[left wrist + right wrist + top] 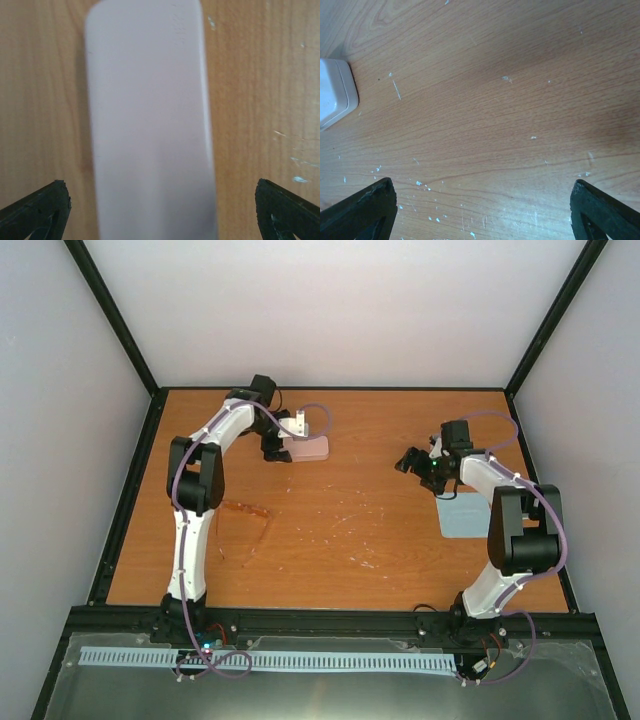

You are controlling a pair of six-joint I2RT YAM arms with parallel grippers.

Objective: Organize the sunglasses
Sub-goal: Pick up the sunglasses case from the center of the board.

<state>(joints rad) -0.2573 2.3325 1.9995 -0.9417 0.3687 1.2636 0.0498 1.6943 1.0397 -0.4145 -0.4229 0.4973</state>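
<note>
The sunglasses (pixel 245 508) lie on the table next to the left arm's forearm, thin amber frame with the temples spread toward the front. The pale pink case (pixel 306 448) lies shut at the back left. My left gripper (pixel 274 446) is at the case's left end. In the left wrist view the case (pixel 150 115) fills the middle, and my left gripper (pixel 162 210) is open with a fingertip wide on each side, not touching it. My right gripper (pixel 410 462) is open and empty over bare table; the right wrist view shows a corner of the case (pixel 335 97).
A flat light blue cloth (pixel 465 515) lies at the right, partly under the right arm. Black frame rails run along the table's edges, with grey walls behind. The wood surface (pixel 495 125) has white scuffs.
</note>
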